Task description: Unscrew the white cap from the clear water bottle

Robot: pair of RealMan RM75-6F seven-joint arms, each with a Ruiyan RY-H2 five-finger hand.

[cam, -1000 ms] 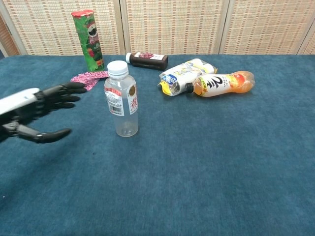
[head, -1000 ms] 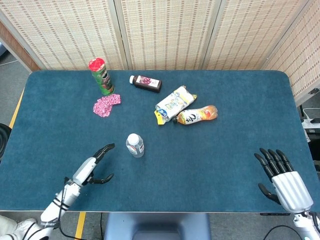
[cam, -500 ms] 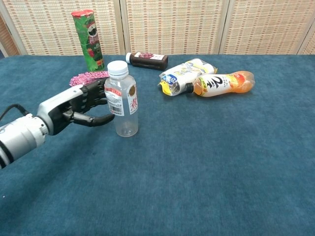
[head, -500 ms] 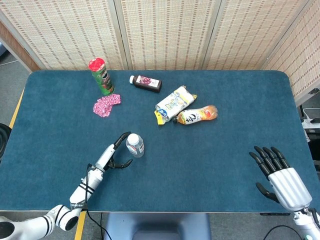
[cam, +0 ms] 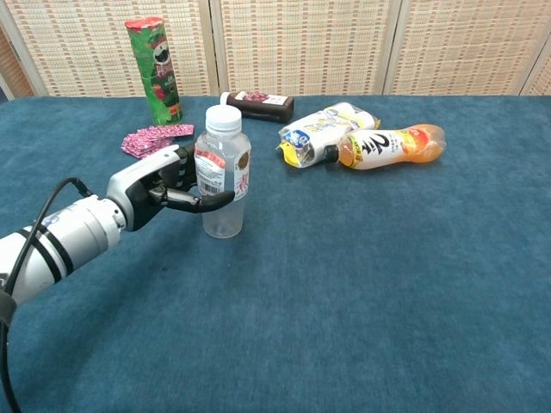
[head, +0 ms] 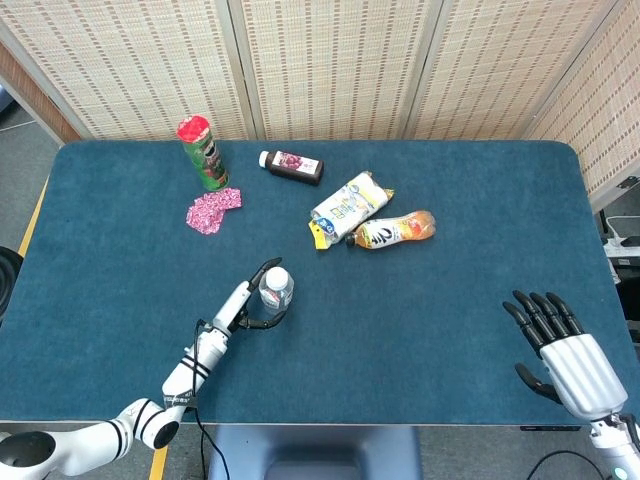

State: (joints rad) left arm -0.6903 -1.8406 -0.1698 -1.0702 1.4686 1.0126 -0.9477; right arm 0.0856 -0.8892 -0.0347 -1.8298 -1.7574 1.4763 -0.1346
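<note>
The clear water bottle [cam: 225,182] with its white cap [cam: 224,118] stands near the table's front left and leans slightly to the right. From above, the same bottle [head: 277,291] shows mostly its cap [head: 277,280]. My left hand [cam: 166,185] grips the bottle's body from the left, thumb across the front and fingers behind the label; in the head view the left hand [head: 251,305] sits just left of the bottle. My right hand [head: 561,352] hovers open, fingers spread, at the table's front right corner, far from the bottle and outside the chest view.
A green chips can [head: 203,153] stands at the back left, beside a pink packet [head: 212,210]. A dark juice bottle [head: 292,166], a white snack bag [head: 350,205] and an orange drink bottle [head: 395,230] lie behind the water bottle on the blue table [head: 450,300].
My left hand moved right to the water bottle and closed around its body. The bottle shifted slightly right and now leans. The right hand barely moved.
</note>
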